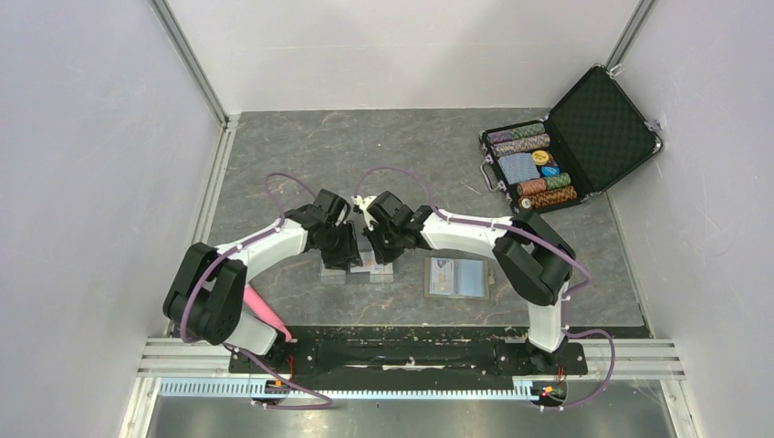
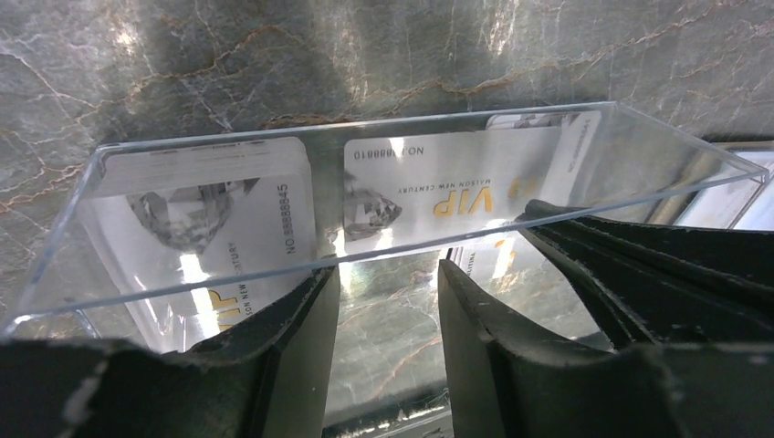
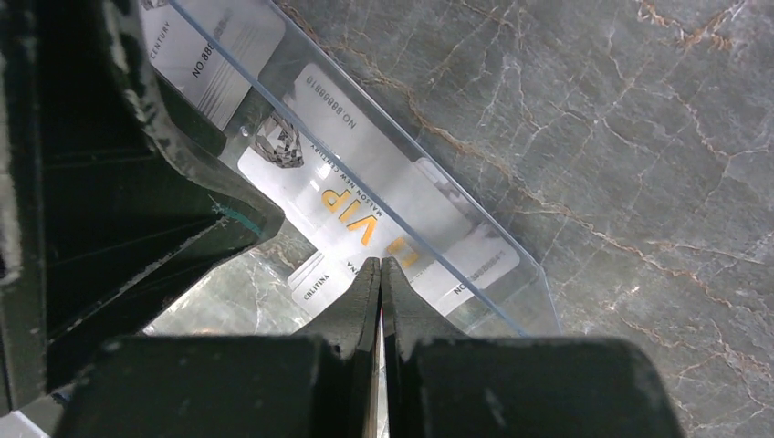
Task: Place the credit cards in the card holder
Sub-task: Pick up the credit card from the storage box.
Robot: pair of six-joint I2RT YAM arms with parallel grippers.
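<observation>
Left wrist view gives us the clear plastic case (image 2: 383,246) from its near wall, with the credit cards (image 2: 228,219) inside it. A stack of cards sits toward the case's left end. Another card, printed VIP in gold, sits to the right of it and rests against the far wall. The left gripper (image 2: 388,283) is at the near wall with its jaws apart, and between them we see only clear plastic and the marbled table (image 2: 274,64). The edge of the card holder shows just past the right end of the case. Right wrist view looks down into the same case. Here the right gripper (image 3: 381,265) has its jaws pressed together, with the tips at the VIP card's edge by the gold lettering. We cannot tell whether the card is pinched or only touched. Top external view shows both arms meeting over the clear case. The card holder (image 1: 456,276) lies spread open on the table to the right of the case, apart from it, pale blue pockets up. A black poker-chip case (image 1: 593,119) stands open well beyond the clear case at the far right, with rows of chips and a blue deck inside.
</observation>
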